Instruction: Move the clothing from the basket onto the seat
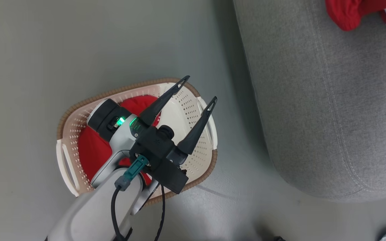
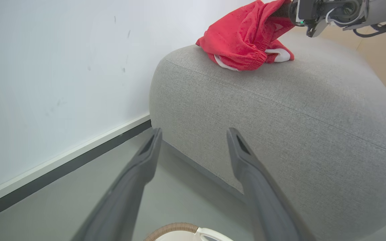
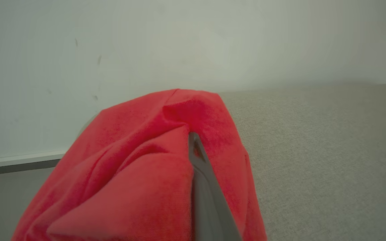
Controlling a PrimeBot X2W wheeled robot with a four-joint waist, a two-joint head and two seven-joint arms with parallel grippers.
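Left jaws apart over basket (image 1: pixel 183 113) containing one red garment (image 1: pixel 92 147). Right jaws clamped, apparently on second garment (image 3: pixel 139 160), atop sofa (image 3: pixel 313 150).

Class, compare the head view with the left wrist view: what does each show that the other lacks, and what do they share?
Head view adds: a red garment lying in the basket, the open left gripper above it. Left wrist view adds: the white wall, and the right gripper shut on a second red garment that touches the sofa. Shared: sofa, second red garment, basket rim, left gripper's fingers.
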